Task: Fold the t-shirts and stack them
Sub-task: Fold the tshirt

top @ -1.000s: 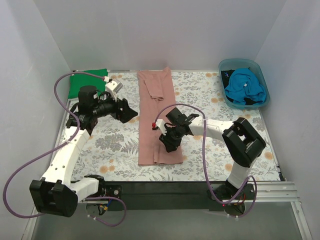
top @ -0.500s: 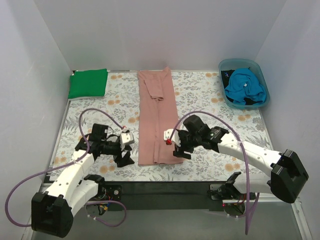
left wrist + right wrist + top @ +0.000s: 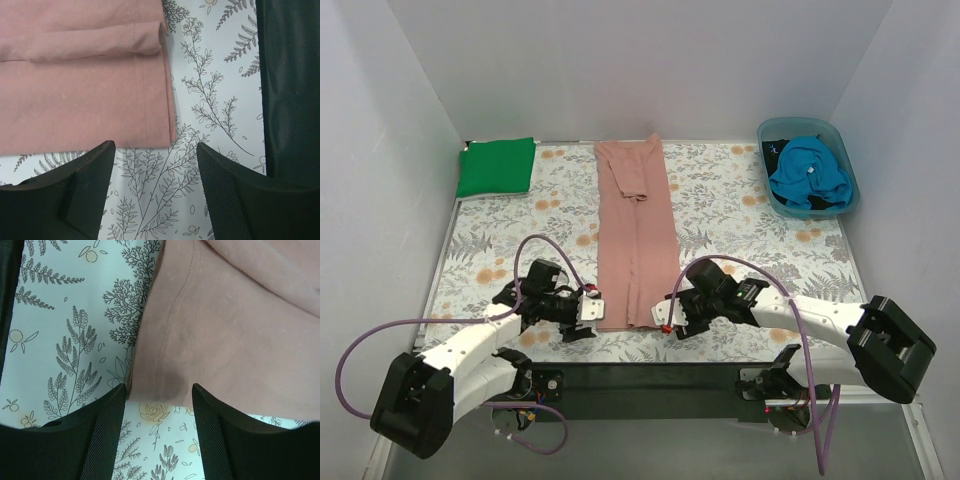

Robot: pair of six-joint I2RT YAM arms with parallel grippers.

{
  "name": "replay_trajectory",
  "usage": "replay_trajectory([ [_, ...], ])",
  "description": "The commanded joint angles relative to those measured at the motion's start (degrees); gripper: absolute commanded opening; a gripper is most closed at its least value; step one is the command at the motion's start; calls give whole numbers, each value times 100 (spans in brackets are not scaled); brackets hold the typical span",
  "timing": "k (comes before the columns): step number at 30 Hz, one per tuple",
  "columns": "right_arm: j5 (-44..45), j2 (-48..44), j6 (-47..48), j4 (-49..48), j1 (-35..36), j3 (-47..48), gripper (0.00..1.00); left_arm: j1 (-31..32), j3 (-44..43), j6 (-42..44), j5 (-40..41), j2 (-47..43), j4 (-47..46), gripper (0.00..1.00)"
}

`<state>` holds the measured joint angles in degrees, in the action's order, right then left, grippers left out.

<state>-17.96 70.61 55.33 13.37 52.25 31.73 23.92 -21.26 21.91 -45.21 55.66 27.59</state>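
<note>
Flanking the near hem of the pink t-shirt [image 3: 636, 240], a long strip folded down the floral surface [image 3: 740, 190], left fingers [image 3: 588, 320] and right fingers [image 3: 672, 321] hover open and empty, apparently ready to pinch both corners.

Dusty pink t-shirt [image 3: 636, 240], green t-shirt [image 3: 497, 166], blue t-shirt [image 3: 807, 172], teal tub [image 3: 847, 165], floral covering [image 3: 730, 200].

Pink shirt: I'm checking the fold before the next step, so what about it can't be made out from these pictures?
- Printed graphic: none shows on the pink shirt; any lies folded under.
- Layer count: top view too small.
- Far end: cut off by the frame edges in both wrist views.
- Contact of left gripper and right gripper with the hem: unclear.
</note>
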Motion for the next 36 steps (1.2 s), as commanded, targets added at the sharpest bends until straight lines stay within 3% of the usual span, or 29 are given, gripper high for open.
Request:
replay_trajectory([
  [1, 2, -65, 268, -352, 119, -114, 61, 191, 95, 164, 100, 85, -710, 65],
  [9, 231, 93, 312, -589, 470, -456, 55, 674, 166, 393, 408, 384, -1098, 55],
  [16, 512, 550, 250, -686, 479, -553, 45, 825, 113, 577, 777, 841, -817, 38],
  [22, 582, 664, 92, -721, 514, -641, 21, 860, 148, 788, 1093, 1043, -518, 26],
  [27, 723, 691, -259, -424, 567, -344, 13, 877, -80, 605, 1085, 973, -256, 10],
  [29, 767, 656, -479, -65, 576, -98, 1, 877, -307, 543, 1032, 921, -71, 6],
  [31, 724, 463, -663, 148, 585, 17, 1, 869, -423, 463, 936, 781, 210, 1],
  [36, 583, -73, -1024, 894, 637, 491, 1, 947, -616, 297, 681, 130, 807, 0],
])
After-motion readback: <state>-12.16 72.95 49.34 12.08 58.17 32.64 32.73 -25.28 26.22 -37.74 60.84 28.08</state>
